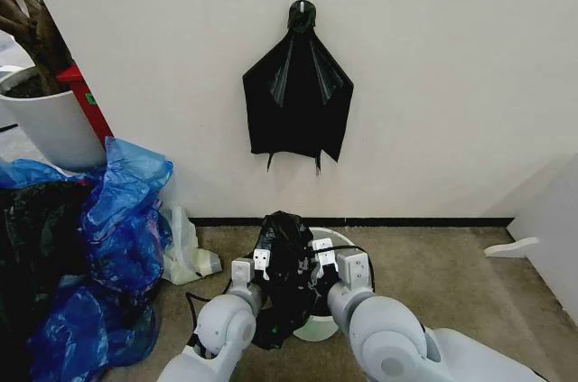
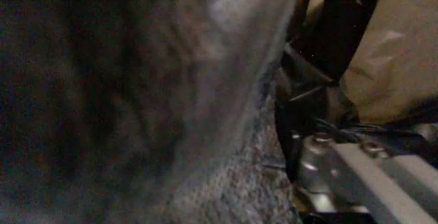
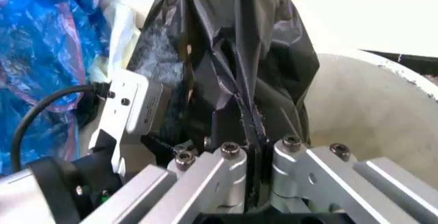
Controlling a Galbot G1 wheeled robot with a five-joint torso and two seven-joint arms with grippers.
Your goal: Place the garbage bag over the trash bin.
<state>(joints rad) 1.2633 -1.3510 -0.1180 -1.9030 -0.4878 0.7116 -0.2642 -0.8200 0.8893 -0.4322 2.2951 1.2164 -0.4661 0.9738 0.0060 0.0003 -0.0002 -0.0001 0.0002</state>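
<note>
head view high, looking down; wrist views close, sharing garbage bag (image 3: 226, 55).

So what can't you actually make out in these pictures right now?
- Left gripper, head view: fingers buried in the garbage bag.
- Trash bin, head view: the bag and both arms cover most of it.
- Left wrist view: blurred dark bag fills most of it.
- Right gripper: clamped on the bag.
</note>
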